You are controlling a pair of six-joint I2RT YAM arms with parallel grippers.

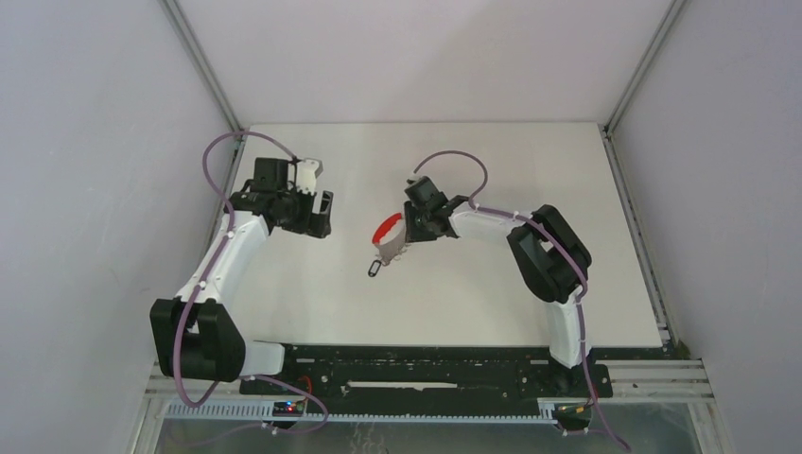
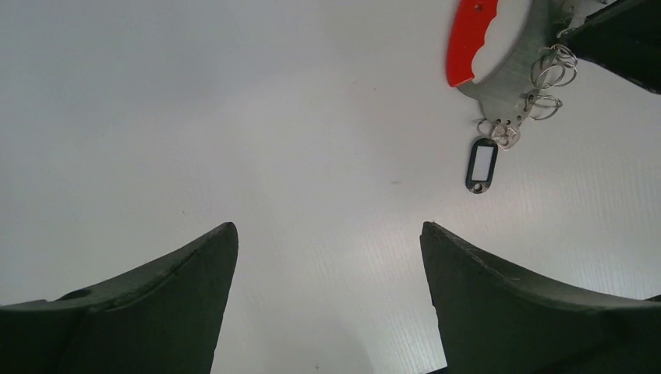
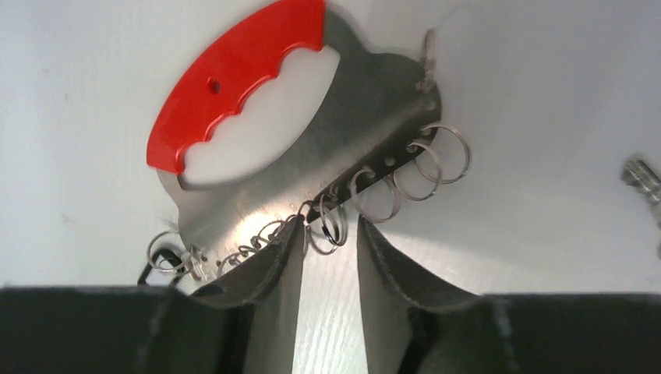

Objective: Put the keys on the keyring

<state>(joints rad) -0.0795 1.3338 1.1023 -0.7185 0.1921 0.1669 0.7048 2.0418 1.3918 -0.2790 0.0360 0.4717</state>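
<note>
The keyring [image 1: 388, 228] has a red curved band [image 3: 234, 74] on a silver plate with a row of wire rings [image 3: 425, 164]. It lies mid-table. A black tag [image 2: 482, 164] with a white insert hangs from a ring at one end of the plate and also shows in the top view [image 1: 375, 270]. My right gripper [image 3: 330, 224] is narrowly open at the plate's ringed edge, with one wire ring between its tips. My left gripper [image 2: 327, 230] is wide open and empty, well left of the keyring [image 2: 468, 39]. No yellow-orange tag is in view.
A small silver metal piece [image 3: 641, 175] lies at the right edge of the right wrist view; I cannot tell what it is. Grey walls and metal frame posts [image 1: 203, 66] surround the white table [image 1: 530, 312].
</note>
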